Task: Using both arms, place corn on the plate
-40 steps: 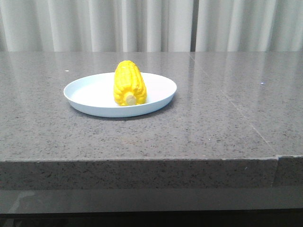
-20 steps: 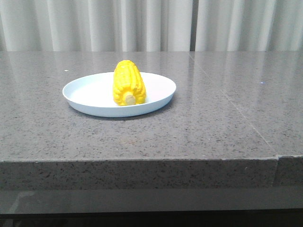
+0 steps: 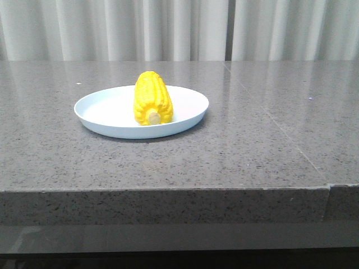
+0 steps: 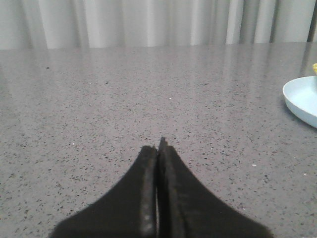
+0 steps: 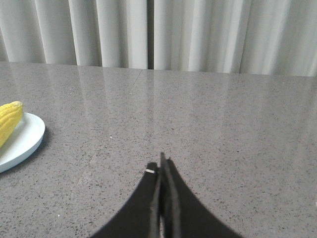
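Showed, from the front, a short yellow corn cob (image 3: pixel 152 100) lying inside a pale blue-white plate (image 3: pixel 106 109), left of centre on a grey speckled stone tabletop (image 3: pixel 252 145). Rested toward the plate's right half, on its floor, inside the raised rim. Ran with the long axis roughly front to back, pale round stub end toward the camera, rounded tip toward the white curtain (image 3: pixel 168 28) behind. Held no arm anywhere in the front view.

Showed, from the left wrist, the left gripper (image 4: pixel 158 148) with its 2 black fingers pressed together, pinching nothing, well above bare stone. Caught only an edge of the plate and a speck of yellow at the margin of that view, well apart from the fingertips.

Showed, from the right wrist, the right gripper (image 5: pixel 162 163) likewise closed flat on itself and empty, well above the tabletop. Caught part of the plate with the cob's tip at the margin there too, well apart from the fingertips.

Pointed both grippers forward toward the curtain, nearly level with the table, neither one aimed at the cob. Seemed to place the plate between the 2 arms, off to the side of each; could not tell which arm was nearer. Judged the placing done, with the cob settled on the plate and nothing left to grasp; any reach back would have needed fingers spread first and a turn inward across the cob's long axis.
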